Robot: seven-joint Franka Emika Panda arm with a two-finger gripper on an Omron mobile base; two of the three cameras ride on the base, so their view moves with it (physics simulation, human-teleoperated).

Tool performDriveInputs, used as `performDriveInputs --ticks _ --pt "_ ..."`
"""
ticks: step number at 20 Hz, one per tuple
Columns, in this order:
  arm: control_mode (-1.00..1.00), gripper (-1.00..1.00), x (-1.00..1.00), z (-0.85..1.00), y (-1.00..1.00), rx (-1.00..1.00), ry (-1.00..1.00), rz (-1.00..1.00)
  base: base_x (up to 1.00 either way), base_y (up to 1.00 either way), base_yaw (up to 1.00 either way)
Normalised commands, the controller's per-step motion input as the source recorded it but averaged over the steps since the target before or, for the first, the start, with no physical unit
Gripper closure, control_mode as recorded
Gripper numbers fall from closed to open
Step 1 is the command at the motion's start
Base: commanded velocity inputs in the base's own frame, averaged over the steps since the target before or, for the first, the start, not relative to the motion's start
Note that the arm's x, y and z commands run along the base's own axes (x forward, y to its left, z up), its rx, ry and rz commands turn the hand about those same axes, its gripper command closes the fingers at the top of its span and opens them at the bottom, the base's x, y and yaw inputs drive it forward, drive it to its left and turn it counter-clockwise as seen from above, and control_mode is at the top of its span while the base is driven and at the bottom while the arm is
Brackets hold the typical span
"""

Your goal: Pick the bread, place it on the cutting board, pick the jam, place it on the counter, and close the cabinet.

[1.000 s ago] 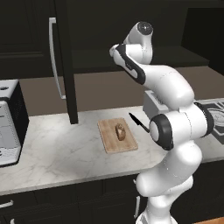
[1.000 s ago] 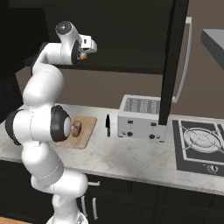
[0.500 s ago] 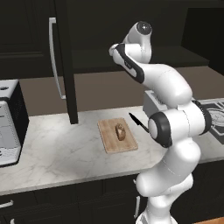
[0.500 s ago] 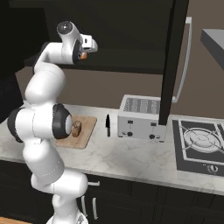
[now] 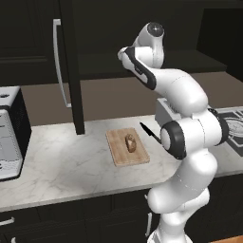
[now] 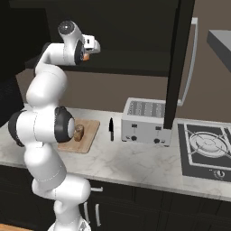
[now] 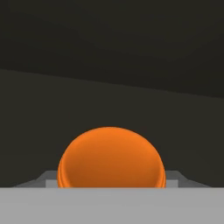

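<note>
Bread (image 5: 130, 143) is already sitting mid cutting board (image 5: 118, 156) on the counter (image 5: 61, 161), so I'm on the jam (image 7: 111, 159) now, which is up on the open cabinet (image 5: 71, 66) shelf, right at the gripper (image 6: 85, 56) and big and orange in my hand view. The jaws look like they sit either side of the jar, but I honestly can't tell if they've actually clamped on it. I'd make sure the squeeze is centred on the jar body before pulling straight back out, keeping it level and off the shelf edge and door.
</note>
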Motion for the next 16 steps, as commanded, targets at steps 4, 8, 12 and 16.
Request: performDriveInputs --ticks 4,8,12,16 --pt "-1.0 1.0 -0.12 0.0 0.0 0.0 0.0 0.0 0.0 0.0 0.0" --pt "-1.0 1.0 -0.38 0.0 0.0 0.0 -0.01 0.0 0.0 0.0 0.0" --pt "-1.0 1.0 -0.52 0.0 0.0 0.0 -0.02 0.0 0.0 0.0 0.0" --pt "-1.0 1.0 -0.56 0.0 0.0 0.0 -0.01 0.0 0.0 0.0 0.0"
